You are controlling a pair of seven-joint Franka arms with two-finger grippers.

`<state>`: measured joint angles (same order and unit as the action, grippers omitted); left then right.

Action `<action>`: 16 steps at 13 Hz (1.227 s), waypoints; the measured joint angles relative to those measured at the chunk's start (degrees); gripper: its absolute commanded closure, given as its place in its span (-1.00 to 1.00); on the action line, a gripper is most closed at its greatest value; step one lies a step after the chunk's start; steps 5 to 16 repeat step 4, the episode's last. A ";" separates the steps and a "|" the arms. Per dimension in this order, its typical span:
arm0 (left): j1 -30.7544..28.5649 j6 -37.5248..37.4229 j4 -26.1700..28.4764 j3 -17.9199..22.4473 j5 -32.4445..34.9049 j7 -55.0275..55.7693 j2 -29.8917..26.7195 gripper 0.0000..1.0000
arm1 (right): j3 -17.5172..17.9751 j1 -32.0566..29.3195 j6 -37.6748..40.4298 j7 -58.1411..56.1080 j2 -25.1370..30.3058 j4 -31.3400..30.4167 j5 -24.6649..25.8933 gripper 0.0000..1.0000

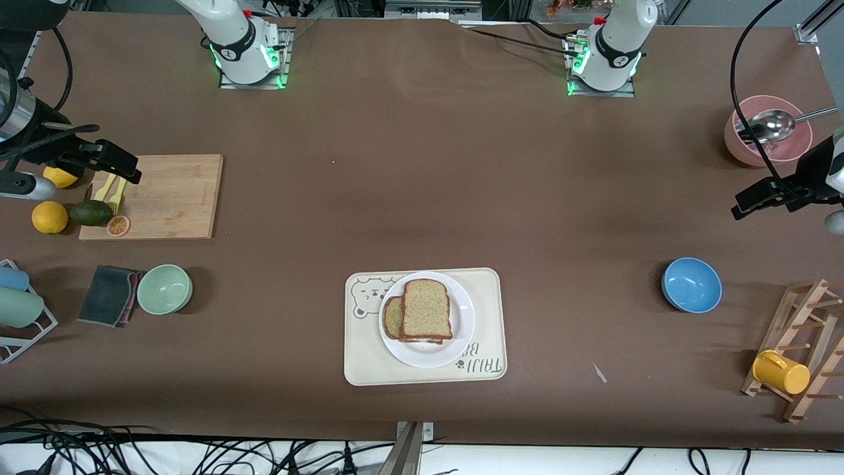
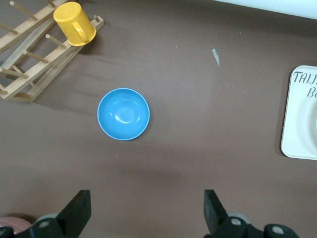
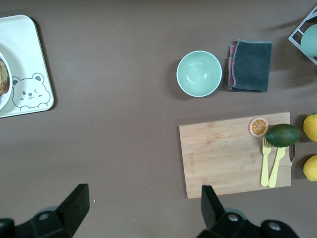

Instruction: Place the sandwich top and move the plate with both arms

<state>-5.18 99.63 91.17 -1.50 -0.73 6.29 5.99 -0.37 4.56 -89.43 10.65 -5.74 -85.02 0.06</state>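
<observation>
The plate [image 1: 428,353] is small, round and white, and rests on a cream tray [image 1: 369,356] with a bear drawing, close to the front camera. On the plate lies the sandwich top [image 1: 427,308], a speckled tan slice, flat over a stack with brown edges. Another slice [image 1: 393,316] pokes out beneath it toward the right arm's end. My left gripper [image 1: 748,201] [image 2: 147,208] hangs open and empty over bare table between a pink bowl and a blue bowl. My right gripper [image 1: 128,168] [image 3: 143,206] hangs open and empty over the edge of a cutting board.
A wooden cutting board [image 1: 165,196] with a yellow fork and knife, an avocado [image 1: 91,212] and an orange [image 1: 49,217] sit at the right arm's end, with a green bowl [image 1: 165,289] and dark cloth [image 1: 109,295]. At the left arm's end are a blue bowl [image 1: 691,284], pink bowl [image 1: 768,132] and mug rack [image 1: 801,349].
</observation>
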 measured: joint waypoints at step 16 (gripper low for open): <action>0.03 -0.67 -0.08 -0.01 0.00 0.01 -0.03 -1.00 | 0.00 0.01 0.00 0.00 -0.01 0.00 0.00 -1.00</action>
